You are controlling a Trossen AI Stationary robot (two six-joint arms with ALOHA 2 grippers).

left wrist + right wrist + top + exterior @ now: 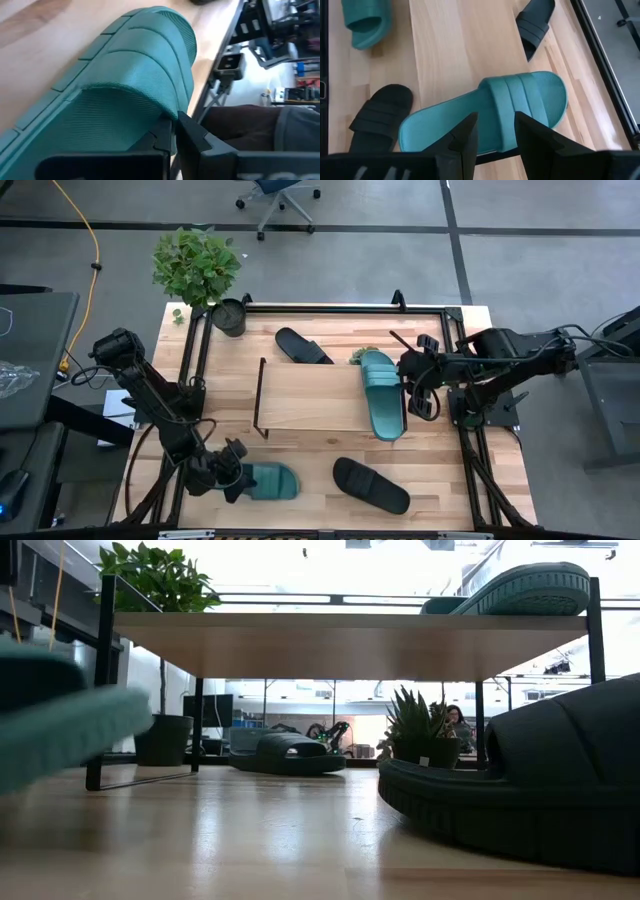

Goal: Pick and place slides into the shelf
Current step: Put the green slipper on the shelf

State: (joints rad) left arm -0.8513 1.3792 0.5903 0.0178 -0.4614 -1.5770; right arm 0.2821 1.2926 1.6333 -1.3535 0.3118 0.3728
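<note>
Left pincer (237,478) at seven o'clock on the desk (440,470), clamped on a teal slide's (268,480) strap, right pincer (408,385) partly open and empty above second teal slide (381,394) on shelf's (310,398) three o'clock end

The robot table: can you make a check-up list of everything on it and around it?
Surface: wooden table, light planks.
Job's things: one teal slide on the shelf; another teal slide at the front; black slides at the back and front.
Clutter: potted plant; small plant.
Grippers: left gripper shut on the front teal slide; right gripper open over the shelf slide.
Cables: yellow cable on the floor.
Surroundings: office chair.
</note>
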